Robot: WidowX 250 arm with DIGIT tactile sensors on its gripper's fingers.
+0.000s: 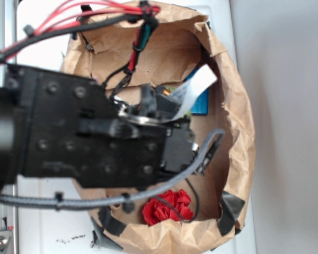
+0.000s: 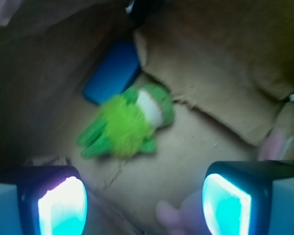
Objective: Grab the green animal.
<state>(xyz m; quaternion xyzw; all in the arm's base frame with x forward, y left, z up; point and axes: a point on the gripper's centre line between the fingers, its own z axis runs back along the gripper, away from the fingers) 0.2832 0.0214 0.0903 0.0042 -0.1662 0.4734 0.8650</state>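
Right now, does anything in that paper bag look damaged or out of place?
The paper bag itself looks battered: crumpled rim, dark tape patches along the lower edge, and a torn flap on its floor in the wrist view. The green frog lies sprawled beside a blue block, untouched, beyond the open gripper.

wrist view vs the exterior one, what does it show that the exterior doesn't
Only the wrist view shows the green animal, lying on the brown paper ahead of the open jaws, touching neither finger, plus something pink at the lower edge.

Only the exterior view shows the red ruffled ball near the bag's rim, the whole paper bag from above, and the arm blocking its middle.

Both show the bag's brown paper interior and a blue object at the bag's wall.
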